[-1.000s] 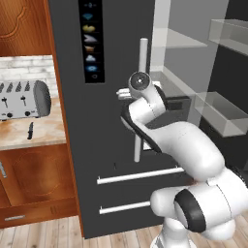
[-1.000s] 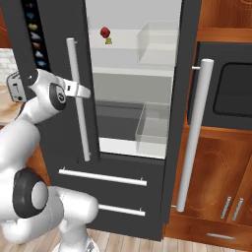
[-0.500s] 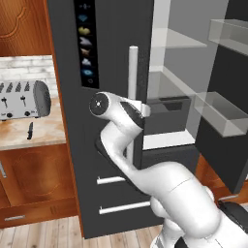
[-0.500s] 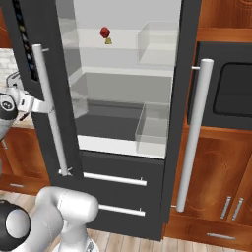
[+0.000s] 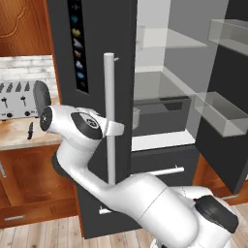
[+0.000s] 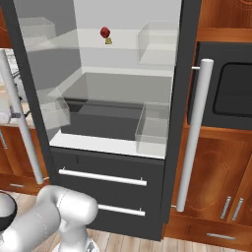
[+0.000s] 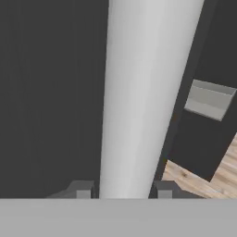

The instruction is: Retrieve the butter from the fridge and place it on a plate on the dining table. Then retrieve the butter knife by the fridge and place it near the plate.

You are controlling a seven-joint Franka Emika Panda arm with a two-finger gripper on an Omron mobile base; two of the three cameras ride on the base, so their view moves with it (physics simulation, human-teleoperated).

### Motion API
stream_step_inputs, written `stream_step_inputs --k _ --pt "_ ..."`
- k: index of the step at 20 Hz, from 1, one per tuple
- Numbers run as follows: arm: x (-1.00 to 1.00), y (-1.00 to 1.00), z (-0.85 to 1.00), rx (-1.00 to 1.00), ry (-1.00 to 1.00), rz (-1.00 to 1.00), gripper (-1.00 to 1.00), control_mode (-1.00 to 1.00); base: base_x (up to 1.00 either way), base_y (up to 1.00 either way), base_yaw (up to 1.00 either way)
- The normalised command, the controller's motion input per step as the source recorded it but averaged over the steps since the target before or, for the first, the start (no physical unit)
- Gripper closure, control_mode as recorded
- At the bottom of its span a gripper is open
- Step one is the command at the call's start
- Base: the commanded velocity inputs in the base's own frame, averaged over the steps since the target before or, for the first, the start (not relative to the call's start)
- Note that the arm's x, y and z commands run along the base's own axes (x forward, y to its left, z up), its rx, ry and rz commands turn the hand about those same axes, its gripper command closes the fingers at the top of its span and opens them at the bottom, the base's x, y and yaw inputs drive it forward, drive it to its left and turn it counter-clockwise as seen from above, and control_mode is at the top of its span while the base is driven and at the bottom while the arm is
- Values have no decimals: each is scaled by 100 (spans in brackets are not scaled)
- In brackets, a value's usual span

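Observation:
The dark-grey fridge stands with its left door swung wide open. My gripper is shut on that door's long white bar handle. In the hand view the handle runs up between the two fingertips, with the gripper closed around it. On the upper shelf the tiny yellow-olive butter lies just below a small round red item. The slim black butter knife lies on the counter left of the fridge. The plate and the dining table are out of view.
A silver toaster sits behind the knife. Clear bins are fixed to the insides of the fridge doors, and two drawers lie below them. The right door's handle stands beside a dark oven set in wood cabinets.
The left fridge door has swung much wider open, pulled by its handle. My arm has swept to the left with it, and the fridge interior is now fully exposed.

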Motion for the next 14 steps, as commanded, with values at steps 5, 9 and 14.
stream_step_inputs --k 5,9,14 --pt "-3 67 0 0 0 -9 -100 -100 0 0 0" --pt "-22 47 -10 0 0 -2 -100 -100 0 0 0" --pt "-23 24 -31 0 0 0 -100 -100 0 0 0"
